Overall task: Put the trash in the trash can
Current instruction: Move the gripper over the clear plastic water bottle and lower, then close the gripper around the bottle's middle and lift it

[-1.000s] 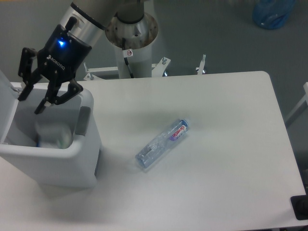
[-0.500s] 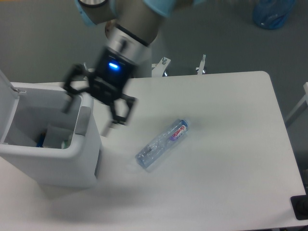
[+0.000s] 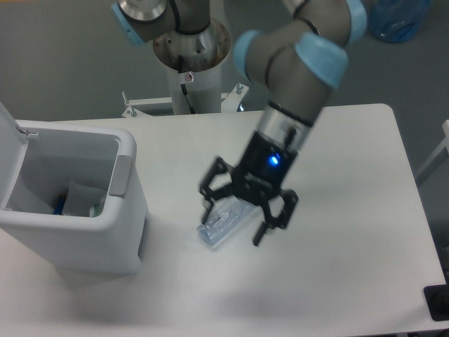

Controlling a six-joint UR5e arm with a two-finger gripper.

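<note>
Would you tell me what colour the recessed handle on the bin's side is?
Grey, on the white trash can; the fixed camera shows the handle.

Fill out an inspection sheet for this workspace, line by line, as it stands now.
Surface: white table, bare apart from the items below.
Job's things: crushed clear bottle lying on the table, partly hidden by the gripper; open white trash can at the left with pale and blue items inside, too unclear to identify.
Clutter: nothing seen.
Grippers: gripper open, fingers spread over the bottle, not closed on it.
Cables: a black cable hanging by the arm's pedestal, behind the table.
Surroundings: grey floor, arm's pedestal behind the table, blue object at top right.
</note>
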